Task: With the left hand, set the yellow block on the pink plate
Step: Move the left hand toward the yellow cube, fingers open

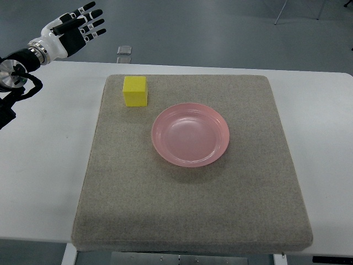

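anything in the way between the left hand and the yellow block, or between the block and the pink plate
Nothing visible blocks either path. The left hand hovers open beyond the table's far left corner, with only bare white table and grey mat between it and the yellow block. The pink plate lies empty just right of the block, apart from it.

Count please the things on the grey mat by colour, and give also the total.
Yellow: 1, the yellow block
Pink: 1, the pink plate, with nothing in it
Total: 2 on the grey mat
The left hand is open, up beyond the table's far left corner, holding nothing.
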